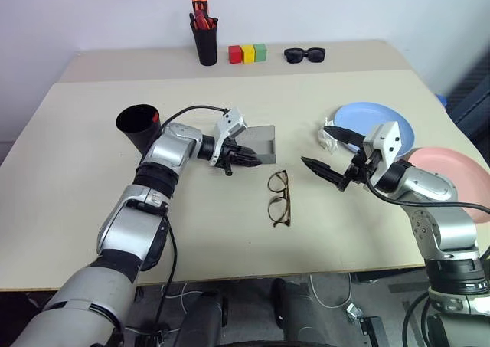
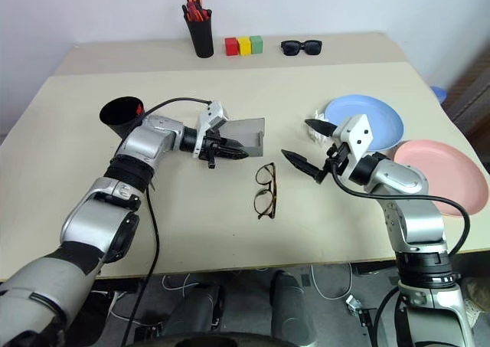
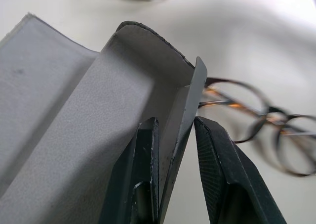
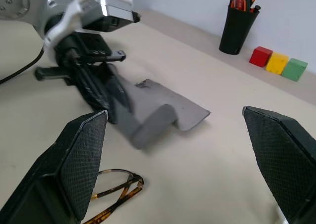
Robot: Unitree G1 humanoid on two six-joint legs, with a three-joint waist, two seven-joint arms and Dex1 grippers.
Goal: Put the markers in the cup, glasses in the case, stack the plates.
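Observation:
The grey case (image 1: 262, 142) lies open at the table's middle. My left gripper (image 1: 256, 159) is closing on its side wall, one finger (image 3: 146, 174) inside and the other outside. The dark-rimmed glasses (image 1: 279, 198) lie folded just in front of the case, untouched. To their right my right gripper (image 1: 315, 148) hovers open and holds nothing. The black cup (image 1: 138, 126) stands behind my left forearm, and a red marker end (image 1: 155, 117) shows at its rim. The blue plate (image 1: 360, 117) and the pink plate (image 1: 452, 167) lie side by side at the right.
At the back stand a black pot of orange-red pens (image 1: 204, 40), three coloured blocks (image 1: 247, 53) and black sunglasses (image 1: 305, 54). A small white crumpled thing (image 1: 329, 139) lies by the blue plate. The pink plate reaches the table's right edge.

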